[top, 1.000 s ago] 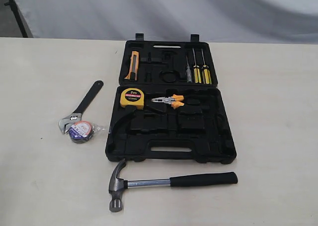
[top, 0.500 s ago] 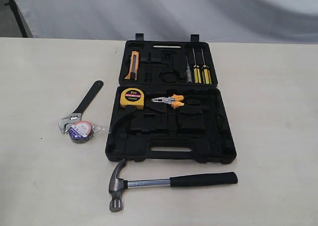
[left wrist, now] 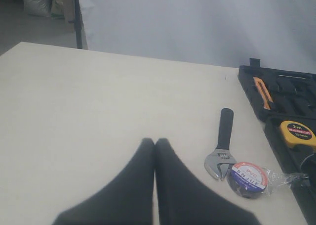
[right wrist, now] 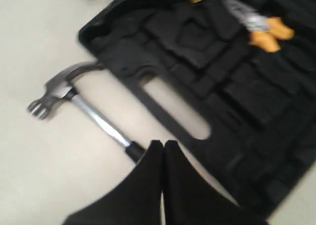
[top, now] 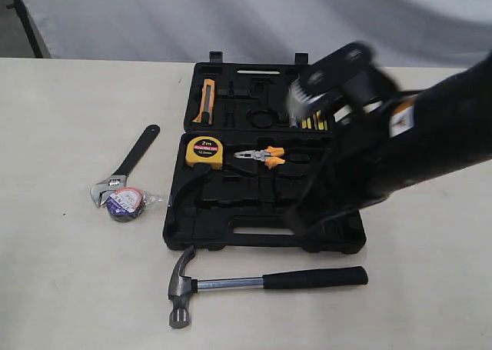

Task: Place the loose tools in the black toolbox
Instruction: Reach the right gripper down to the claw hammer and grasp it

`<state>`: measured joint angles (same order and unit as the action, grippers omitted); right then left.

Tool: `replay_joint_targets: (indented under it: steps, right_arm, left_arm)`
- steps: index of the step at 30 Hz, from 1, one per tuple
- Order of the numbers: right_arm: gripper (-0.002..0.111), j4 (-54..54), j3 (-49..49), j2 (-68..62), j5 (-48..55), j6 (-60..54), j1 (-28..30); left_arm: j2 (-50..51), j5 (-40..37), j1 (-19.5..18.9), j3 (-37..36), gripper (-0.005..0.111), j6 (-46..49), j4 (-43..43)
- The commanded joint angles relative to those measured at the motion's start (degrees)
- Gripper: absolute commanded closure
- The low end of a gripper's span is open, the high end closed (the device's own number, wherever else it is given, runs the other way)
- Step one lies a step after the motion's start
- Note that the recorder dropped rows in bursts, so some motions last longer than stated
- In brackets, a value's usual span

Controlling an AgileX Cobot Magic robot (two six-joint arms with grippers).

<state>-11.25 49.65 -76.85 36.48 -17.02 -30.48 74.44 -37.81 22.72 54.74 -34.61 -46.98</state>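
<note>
Opening step, nothing packed yet. The right gripper (right wrist: 159, 143) — jaws pressed together, holding nothing — hangs by the near rim of the open toolbox (top: 177, 231), over the hammer (top: 265, 281), which lies on the table just near of the case, head to the left. Wrench (top: 131, 161) and tape roll (top: 124, 202) lie touching, left of the case. The left gripper (left wrist: 150, 141), likewise closed and empty, points at bare table to the left of them. Likely next — part the jaws, then descend on the hammer's handle.

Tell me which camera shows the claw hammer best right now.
The exterior view: the whole hammer lies sharp and unobstructed beside the toolbox. The right wrist view shows only its head and steel shaft, blurred, the handle mostly hidden behind the right gripper. The left wrist view misses it.
</note>
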Motion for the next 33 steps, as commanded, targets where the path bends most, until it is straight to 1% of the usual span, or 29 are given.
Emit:
replay_joint_targets:
  steps: [1,4,5,7,10,11,13,14,16,20,24,25,27,29,30,33]
  right_arm:
    - [0.109,-0.28,5.34,-11.63,2.65,-6.07,-8.61]
    - [0.108,-0.28,10.48,-19.24,8.20,-10.88,-11.39]
    - [0.106,-0.28,12.32,-21.75,10.00,-12.05,-12.11]
    - [0.098,-0.28,14.99,-25.67,11.28,-13.09,-13.02]
    - [0.080,0.13,18.04,-30.66,10.36,-15.42,-14.38]
    - [0.071,0.39,18.80,-31.95,10.25,-16.51,-14.60]
    - [0.062,0.91,19.51,-33.79,9.90,-17.57,-15.31]
    - [0.058,1.58,19.61,-34.76,9.90,-18.38,-15.84]
    - [0.056,3.52,19.61,-35.79,9.72,-18.94,-16.39]
    - [0.056,7.01,19.61,-38.09,7.13,-18.33,-16.85]
    - [0.058,6.95,19.61,-39.39,5.23,-17.78,-16.85]
    - [0.062,6.84,19.61,-39.88,5.23,-17.78,-16.96]
    - [0.079,6.84,19.61,-40.26,5.98,-17.78,-16.97]
    - [0.102,7.18,19.61,-40.37,7.11,-17.78,-16.97]
    - [0.108,7.74,19.61,-40.37,7.55,-17.78,-16.97]
    - [0.108,9.32,19.61,-38.35,8.94,-17.78,-16.97]
  left_arm:
    - [-0.46,0.97,-0.19,-0.53,0.105,-0.59,0.78]
    - [-0.46,0.97,-0.19,-0.53,0.105,-0.59,0.78]
    - [-0.46,0.97,-0.19,-0.53,0.105,-0.59,0.78]
    - [-0.46,0.97,-0.19,-0.53,0.105,-0.59,0.78]
    - [-0.46,0.97,-0.19,-0.53,0.105,-0.59,0.78]
    - [-0.46,0.97,-0.19,-0.53,0.105,-0.59,0.78]
    - [-0.46,0.97,-0.19,-0.53,0.105,-0.59,0.78]
    - [-0.46,0.97,-0.19,-0.53,0.105,-0.59,0.78]
    - [-0.46,0.97,-0.19,-0.53,0.105,-0.59,0.78]
    - [-0.46,0.97,-0.19,-0.53,0.105,-0.59,0.78]
    - [-0.46,0.97,-0.19,-0.53,0.105,-0.59,0.78]
    - [-0.46,0.97,-0.19,-0.53,0.105,-0.59,0.78]
    - [-0.46,0.97,-0.19,-0.53,0.105,-0.59,0.78]
    - [-0.46,0.97,-0.19,-0.53,0.105,-0.59,0.78]
    - [-0.46,0.97,-0.19,-0.53,0.105,-0.59,0.78]
    - [-0.46,0.97,-0.19,-0.53,0.105,-0.59,0.78]
